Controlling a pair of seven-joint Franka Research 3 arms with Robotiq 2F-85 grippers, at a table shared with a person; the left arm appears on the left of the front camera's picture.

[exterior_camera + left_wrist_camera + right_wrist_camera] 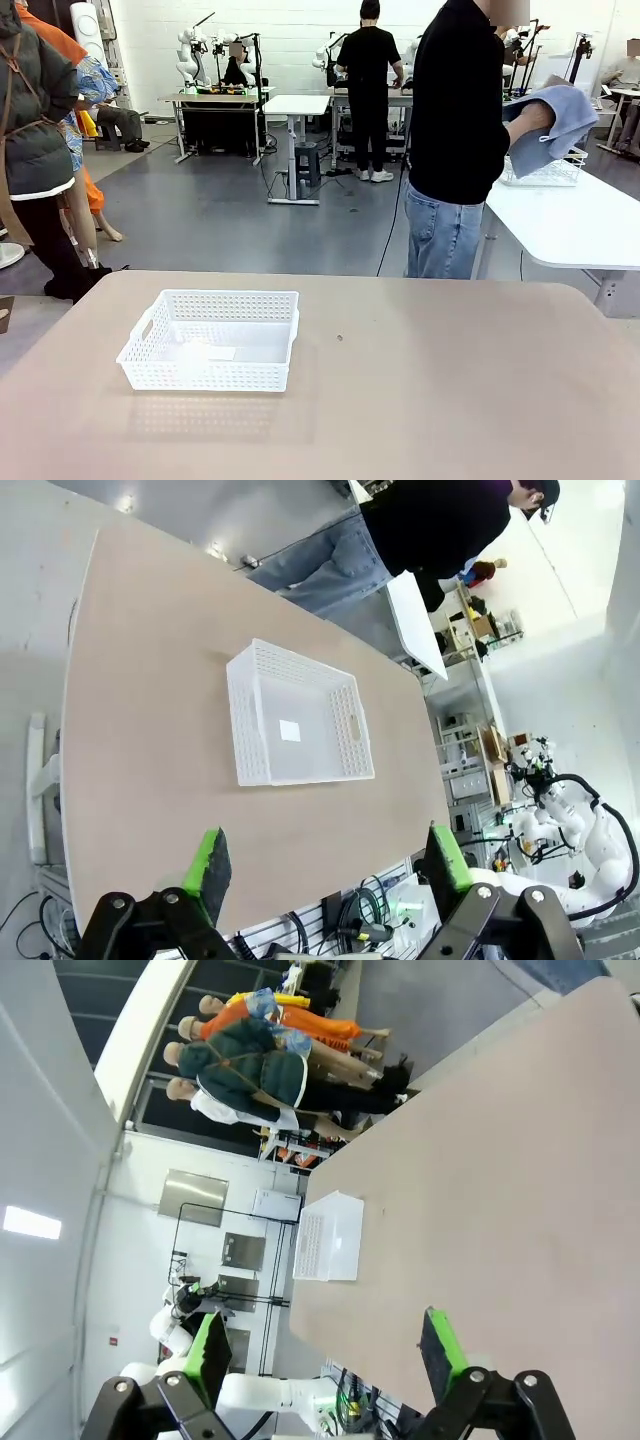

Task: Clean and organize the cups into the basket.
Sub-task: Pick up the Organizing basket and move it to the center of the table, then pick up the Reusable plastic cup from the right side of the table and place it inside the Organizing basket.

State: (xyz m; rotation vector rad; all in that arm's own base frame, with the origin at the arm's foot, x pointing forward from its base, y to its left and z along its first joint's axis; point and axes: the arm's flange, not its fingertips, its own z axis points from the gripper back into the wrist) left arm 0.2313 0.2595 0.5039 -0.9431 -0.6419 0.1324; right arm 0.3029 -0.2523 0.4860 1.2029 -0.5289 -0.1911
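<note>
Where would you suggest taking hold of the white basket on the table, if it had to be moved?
Probably the rolled rim of the basket above its handle slot, on the robot's left. Come straight down, one finger inside the wall, one outside: it stands upright, open-topped, and the thin wall suits a pinch.

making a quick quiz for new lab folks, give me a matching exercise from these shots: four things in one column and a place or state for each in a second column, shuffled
Column A
1. lattice basket
2. blue cloth
3. wire basket
4. left gripper

Column B
a. held by the person
b. jaws open, holding nothing
c. on the white side table
d. on the tan table

Pairs: 1-d, 2-a, 3-c, 4-b
</note>
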